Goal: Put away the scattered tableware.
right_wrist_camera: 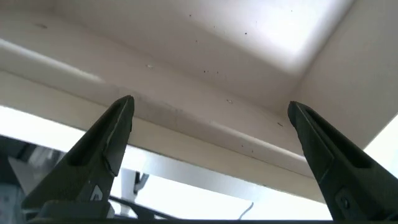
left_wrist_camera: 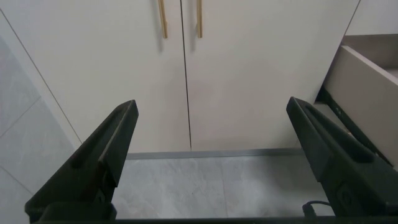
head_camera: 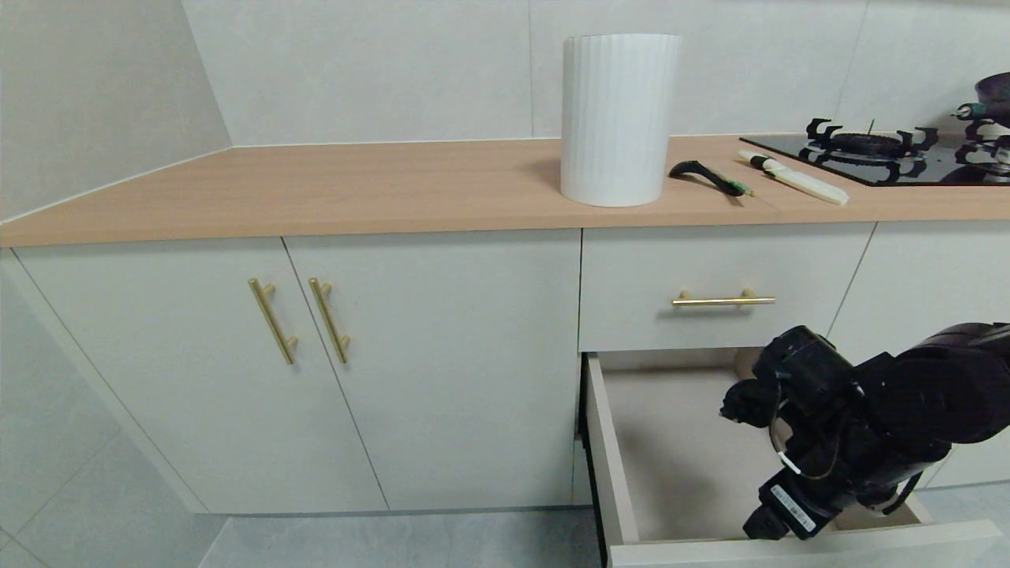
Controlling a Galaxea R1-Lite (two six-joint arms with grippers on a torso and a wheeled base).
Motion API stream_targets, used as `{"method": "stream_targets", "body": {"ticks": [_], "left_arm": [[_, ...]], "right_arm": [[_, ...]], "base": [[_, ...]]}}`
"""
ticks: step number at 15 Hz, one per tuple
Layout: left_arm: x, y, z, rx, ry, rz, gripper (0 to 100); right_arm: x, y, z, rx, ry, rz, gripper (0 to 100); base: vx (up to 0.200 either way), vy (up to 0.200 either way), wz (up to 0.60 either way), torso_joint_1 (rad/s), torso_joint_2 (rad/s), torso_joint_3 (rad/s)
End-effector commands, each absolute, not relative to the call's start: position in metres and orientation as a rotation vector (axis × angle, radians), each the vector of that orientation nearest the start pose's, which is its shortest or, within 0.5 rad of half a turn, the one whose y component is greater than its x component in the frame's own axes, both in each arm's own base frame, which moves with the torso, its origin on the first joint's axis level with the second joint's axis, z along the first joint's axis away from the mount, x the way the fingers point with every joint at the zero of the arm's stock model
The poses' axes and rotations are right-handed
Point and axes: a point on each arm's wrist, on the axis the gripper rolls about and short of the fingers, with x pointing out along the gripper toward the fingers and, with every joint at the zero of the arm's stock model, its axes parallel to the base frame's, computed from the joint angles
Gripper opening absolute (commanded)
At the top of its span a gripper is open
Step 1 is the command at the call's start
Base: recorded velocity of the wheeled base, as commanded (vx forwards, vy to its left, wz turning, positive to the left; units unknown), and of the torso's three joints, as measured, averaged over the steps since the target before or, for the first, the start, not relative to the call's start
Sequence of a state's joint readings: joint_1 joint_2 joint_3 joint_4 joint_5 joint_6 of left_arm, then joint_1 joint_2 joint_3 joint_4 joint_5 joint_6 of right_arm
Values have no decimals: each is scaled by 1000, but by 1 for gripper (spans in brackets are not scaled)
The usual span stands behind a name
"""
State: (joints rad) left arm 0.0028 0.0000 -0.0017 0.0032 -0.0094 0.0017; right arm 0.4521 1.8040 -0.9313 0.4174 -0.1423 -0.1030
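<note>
On the wooden countertop (head_camera: 316, 189) lie a black-handled peeler (head_camera: 708, 175) and a white utensil with a dark band (head_camera: 793, 177), just right of a tall white ribbed canister (head_camera: 618, 118). Below them the lower drawer (head_camera: 617, 465) is pulled out, and its pale floor shows nothing lying on it. My right arm (head_camera: 836, 442) reaches down into this drawer. My right gripper (right_wrist_camera: 210, 106) is open inside it, facing the inner walls with nothing between the fingers. My left gripper (left_wrist_camera: 211, 104) is open low near the floor, facing the cabinet doors, holding nothing.
A black gas hob (head_camera: 884, 154) takes up the counter's far right. The upper drawer (head_camera: 722, 300) with its brass handle is closed above the open one. Two cabinet doors with brass handles (head_camera: 300, 319) are closed to the left. Grey floor tiles (left_wrist_camera: 211, 186) lie below.
</note>
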Motion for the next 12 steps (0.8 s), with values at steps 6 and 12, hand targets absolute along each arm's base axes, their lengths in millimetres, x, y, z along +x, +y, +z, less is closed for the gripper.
{"method": "stream_targets", "body": {"ticks": [6,12], "left_arm": [[-23,0,76,2,3,-6,100],[-23,0,76,2,2,-6,100]], "right_arm": [[228,130,112,-549,1258,359,100],[249,127,167,-202,1035,201,100]], "base": [[0,0,0,0,0,0],[0,0,0,0,0,0]]}}
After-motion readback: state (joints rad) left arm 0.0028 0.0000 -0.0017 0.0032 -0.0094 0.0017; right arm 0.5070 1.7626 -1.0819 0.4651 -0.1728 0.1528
